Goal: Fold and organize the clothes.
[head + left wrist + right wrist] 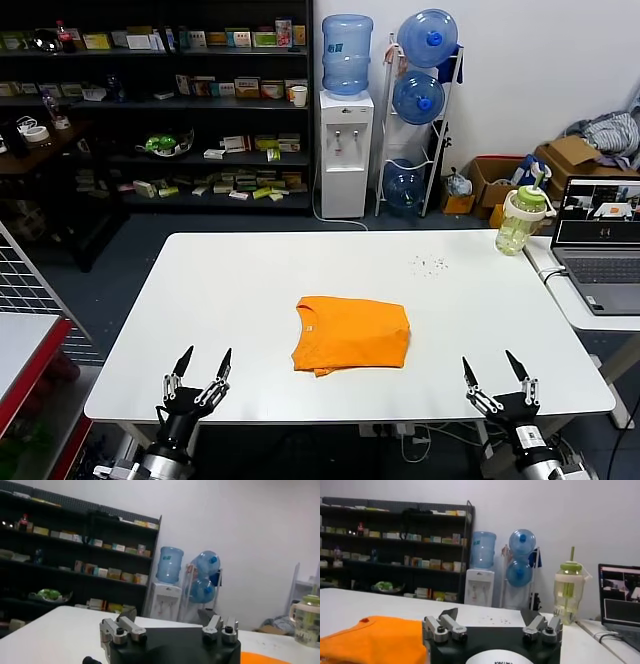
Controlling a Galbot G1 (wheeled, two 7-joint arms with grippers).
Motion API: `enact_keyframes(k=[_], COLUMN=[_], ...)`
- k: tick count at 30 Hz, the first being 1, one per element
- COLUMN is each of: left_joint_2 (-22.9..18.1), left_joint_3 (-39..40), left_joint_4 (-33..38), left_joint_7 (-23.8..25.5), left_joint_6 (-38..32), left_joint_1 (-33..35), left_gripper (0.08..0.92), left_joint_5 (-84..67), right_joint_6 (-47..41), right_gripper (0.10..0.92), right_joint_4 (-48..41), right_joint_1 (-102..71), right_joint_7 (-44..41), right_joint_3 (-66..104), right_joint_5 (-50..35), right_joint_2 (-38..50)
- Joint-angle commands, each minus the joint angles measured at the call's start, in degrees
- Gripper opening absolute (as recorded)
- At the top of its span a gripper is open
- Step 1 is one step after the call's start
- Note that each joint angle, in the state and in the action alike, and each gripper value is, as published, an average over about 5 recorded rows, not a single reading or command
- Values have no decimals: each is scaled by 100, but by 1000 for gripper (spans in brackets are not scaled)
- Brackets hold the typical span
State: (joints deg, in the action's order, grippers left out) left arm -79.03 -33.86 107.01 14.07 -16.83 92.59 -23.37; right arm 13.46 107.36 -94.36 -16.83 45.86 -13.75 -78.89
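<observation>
The left end effector [205, 365] hangs with its fingers spread apart at the near edge of the white rectangular bench [230, 290], and the right end effector [494, 368] is likewise spread, empty, at the near edge toward the opposite corner. Between them and farther in lies the bright orange cotton T-shirt [352, 334], already folded into a compact rectangle whose long axis runs side to side. Both arms stand about equally off, each having to reach forward and inward.
</observation>
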Motion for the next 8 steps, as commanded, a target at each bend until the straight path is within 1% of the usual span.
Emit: enact_keyframes(k=[1,8], left_joint_2=[-172,-195], left_joint_3=[-145,-150], left_joint_4=[-14,-11], left_joint_7=[148,150], left_joint_6=[-161,-160], left_joint_1=[162,161], left_gripper=[823,823], left_joint_5=[173,182], right_joint_6=[172,178], right_gripper=[823,823], right_joint_4=[-33,-14], right_joint_1=[40,48], right_joint_7=[-120,-117], right_joint_3=[66,75], right_joint_5=[122,160], right_joint_2=[-342,-396])
